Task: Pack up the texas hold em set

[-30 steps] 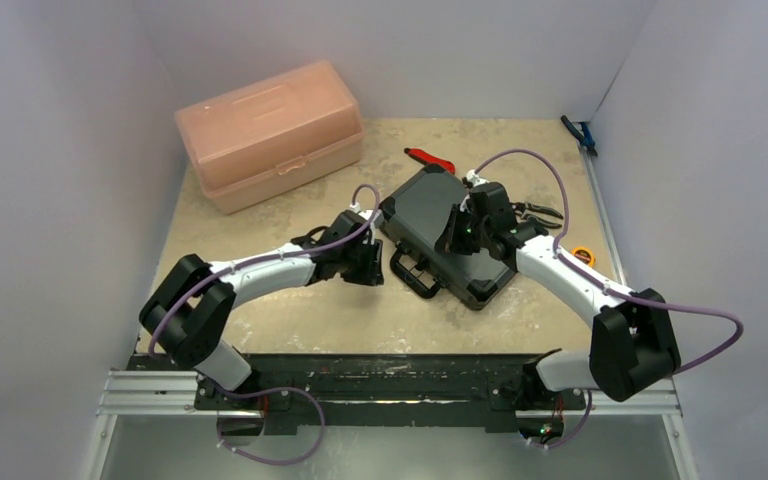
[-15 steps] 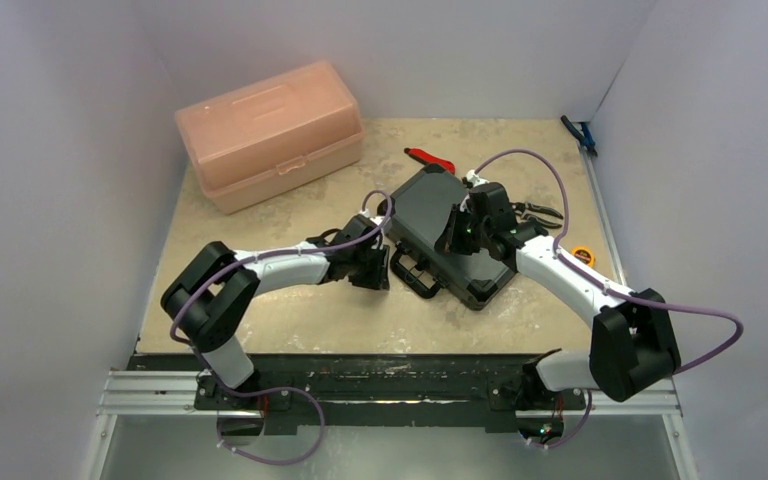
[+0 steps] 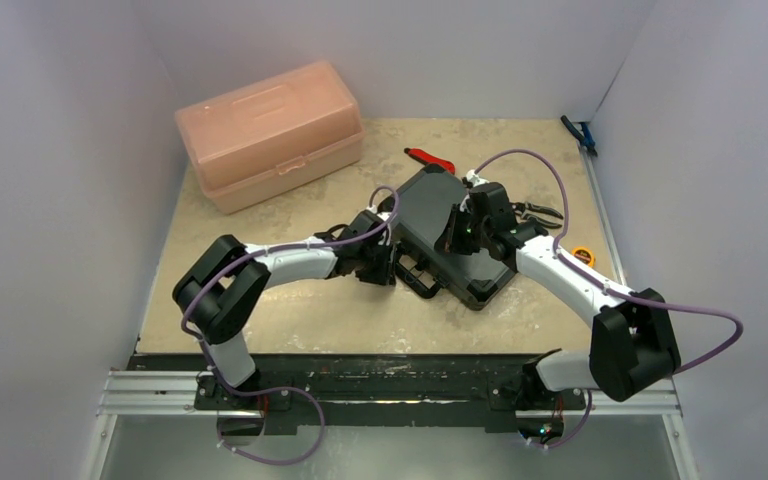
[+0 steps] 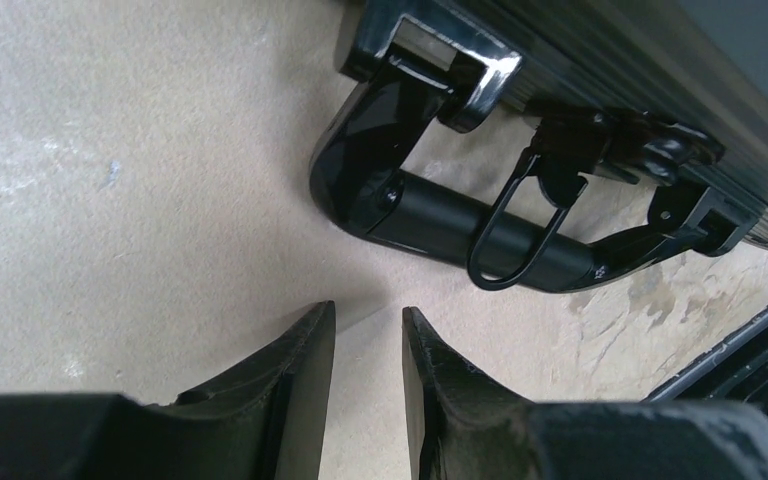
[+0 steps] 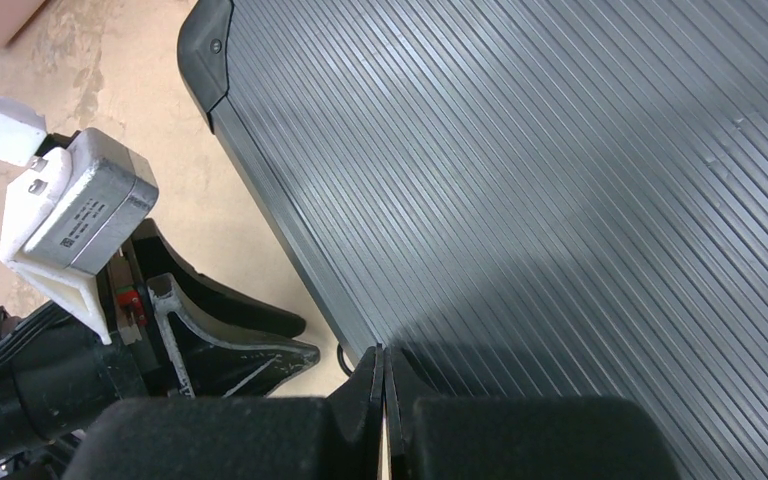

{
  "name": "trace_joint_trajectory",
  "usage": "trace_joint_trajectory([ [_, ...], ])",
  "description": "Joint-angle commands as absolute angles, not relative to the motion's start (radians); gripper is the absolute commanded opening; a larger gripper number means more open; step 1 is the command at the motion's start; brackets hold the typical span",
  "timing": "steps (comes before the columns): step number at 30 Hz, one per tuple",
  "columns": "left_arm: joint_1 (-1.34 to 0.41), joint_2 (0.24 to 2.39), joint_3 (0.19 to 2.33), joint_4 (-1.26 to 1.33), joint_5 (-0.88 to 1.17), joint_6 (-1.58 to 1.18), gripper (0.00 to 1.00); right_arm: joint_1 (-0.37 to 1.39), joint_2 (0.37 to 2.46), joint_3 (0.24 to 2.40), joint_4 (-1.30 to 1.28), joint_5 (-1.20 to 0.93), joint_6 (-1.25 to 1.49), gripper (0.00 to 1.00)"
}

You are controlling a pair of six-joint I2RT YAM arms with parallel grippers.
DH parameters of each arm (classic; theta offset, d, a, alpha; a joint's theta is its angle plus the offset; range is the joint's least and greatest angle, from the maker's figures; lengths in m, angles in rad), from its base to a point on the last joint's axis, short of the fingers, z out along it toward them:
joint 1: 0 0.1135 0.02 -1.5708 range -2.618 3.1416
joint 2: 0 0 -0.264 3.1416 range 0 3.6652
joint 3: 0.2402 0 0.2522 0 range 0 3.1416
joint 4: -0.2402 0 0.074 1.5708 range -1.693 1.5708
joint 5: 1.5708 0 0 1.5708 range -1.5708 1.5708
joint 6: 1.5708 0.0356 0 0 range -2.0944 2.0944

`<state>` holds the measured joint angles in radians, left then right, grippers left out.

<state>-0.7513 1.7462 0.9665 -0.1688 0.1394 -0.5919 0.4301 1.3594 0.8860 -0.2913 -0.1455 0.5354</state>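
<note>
Table (image 3: 290, 320) first: your landmark, the black briefcase (image 3: 450, 235), lies flat at its middle with the lid down, so you cannot see whether the chips and dice are inside. Off the briefcase's far left corner, well apart, sits the pink box (image 3: 268, 132), which has no part in this job.

Your right gripper (image 5: 384, 370) is over the briefcase's ribbed lid near the handle edge. Its fingers are pressed together on nothing, and the tips seem to bear on the lid. Your left gripper (image 4: 365, 340) is low at the briefcase's handle side, just short of it, with a narrow gap between the fingers and nothing in it.

Ahead of the left gripper is the handle (image 4: 440, 215), lying on the table against the briefcase's front edge. A thin wire loop (image 4: 510, 235) hangs from the clasp (image 4: 610, 150) across the handle.

By the look of it, packing is nearly done and fastening is the step in hand. Next you likely need steady downward pressure from the right gripper while the left one works that loop and clasp, a small target that calls for a careful approach.
</note>
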Motion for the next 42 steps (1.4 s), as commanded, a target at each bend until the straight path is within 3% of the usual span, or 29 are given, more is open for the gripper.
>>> trace_joint_trajectory([
  [1, -0.764, 1.766, 1.02, -0.136, 0.156, -0.604, 0.3, 0.428, 1.407, 0.847, -0.42, -0.074, 0.502, 0.0],
  [42, -0.784, 1.837, 1.153, -0.144, 0.204, -0.618, 0.29, 0.427, 1.396, 0.828, -0.415, -0.075, 0.499, 0.0],
])
